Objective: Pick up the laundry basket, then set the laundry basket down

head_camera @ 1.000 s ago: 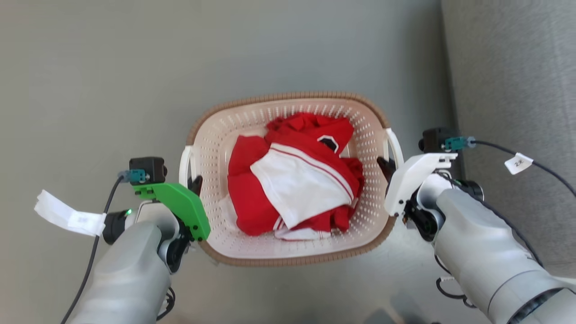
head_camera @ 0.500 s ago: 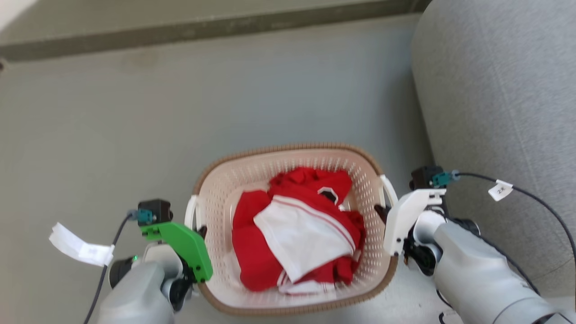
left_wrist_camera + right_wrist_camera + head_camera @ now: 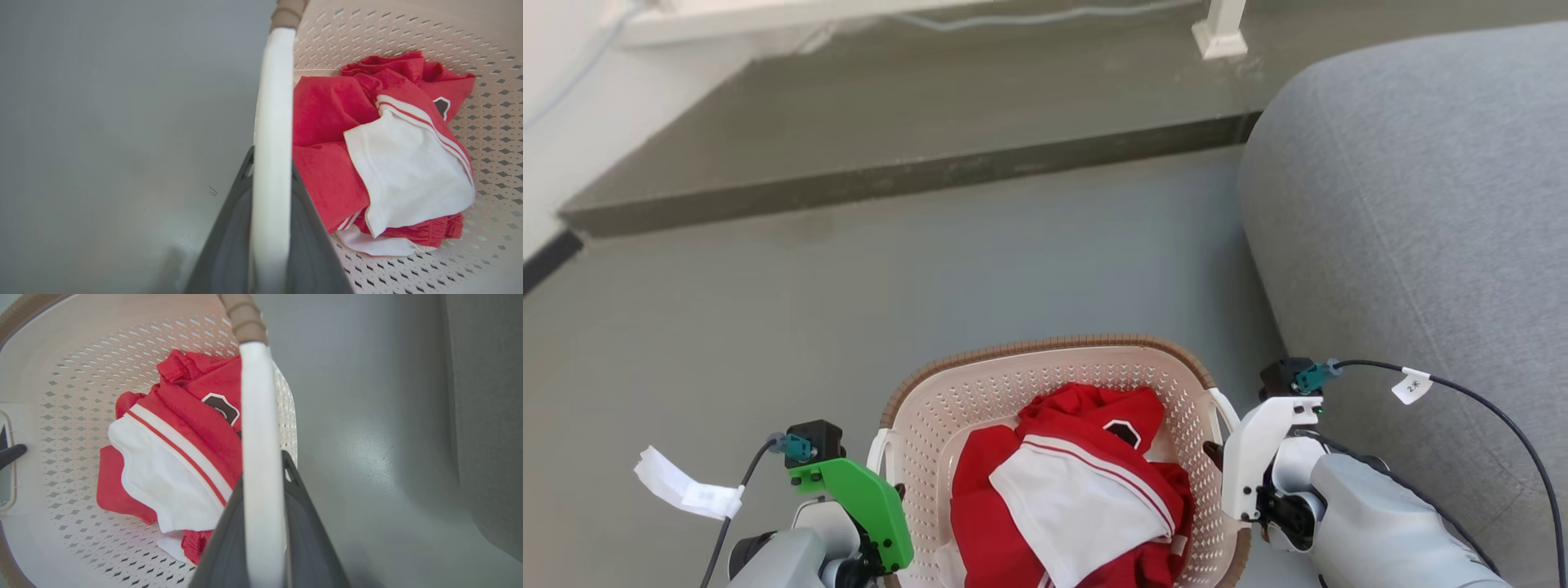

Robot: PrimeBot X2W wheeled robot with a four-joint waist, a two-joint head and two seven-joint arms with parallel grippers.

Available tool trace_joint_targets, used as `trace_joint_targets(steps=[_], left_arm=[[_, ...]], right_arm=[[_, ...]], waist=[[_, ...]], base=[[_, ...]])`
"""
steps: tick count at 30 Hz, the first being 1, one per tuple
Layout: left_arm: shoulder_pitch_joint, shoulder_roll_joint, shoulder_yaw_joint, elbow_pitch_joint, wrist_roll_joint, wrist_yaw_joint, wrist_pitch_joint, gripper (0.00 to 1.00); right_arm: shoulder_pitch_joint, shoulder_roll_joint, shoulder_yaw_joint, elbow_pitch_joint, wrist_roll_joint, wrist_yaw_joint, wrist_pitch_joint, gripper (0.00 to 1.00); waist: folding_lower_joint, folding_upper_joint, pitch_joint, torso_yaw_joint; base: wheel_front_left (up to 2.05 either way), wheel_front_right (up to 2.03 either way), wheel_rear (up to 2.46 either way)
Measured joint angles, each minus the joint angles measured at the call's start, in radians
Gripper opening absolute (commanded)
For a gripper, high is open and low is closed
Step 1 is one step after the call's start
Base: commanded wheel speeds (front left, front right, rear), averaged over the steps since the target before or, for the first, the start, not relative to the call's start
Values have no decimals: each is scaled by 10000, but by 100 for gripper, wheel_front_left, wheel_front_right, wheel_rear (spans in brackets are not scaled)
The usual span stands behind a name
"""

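Observation:
The laundry basket, cream with perforated walls and a brown rim, sits at the bottom middle of the head view. Red and white clothes lie in it. My left gripper is shut on the white left handle, with a dark finger on each side of it. My right gripper is shut the same way on the white right handle, which runs between its fingers. The basket's near end is cut off by the bottom edge of the head view.
A grey sofa stands close on the right of the basket. A dark raised step crosses the grey floor farther ahead, with a white furniture leg on it. A pale wall is at the far left.
The head camera has moved, so the basket and both grippers sit lower in the picture, and the step and more of the sofa have come into view. Both grippers keep their hold on the handles.

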Motion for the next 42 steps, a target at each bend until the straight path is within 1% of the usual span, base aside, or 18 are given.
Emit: trace_joint_targets(steps=[9,31,42], left_arm=[[1,0,-125,-2,-104,0,134,0],[63,0,-286,98,-499,0,326,0],[65,2,-332,115,-604,0,439,0]], right_arm=[[1,-38,132,2,148,-2,130,0],[1,-67,543,-65,493,-8,477,0],[-1,-77,616,-63,665,-8,525,0]], waist=[[0,0,-354,-128],[0,0,-408,-91],[0,0,-236,-92]], base=[[0,0,0],[0,0,0],[0,0,0]])
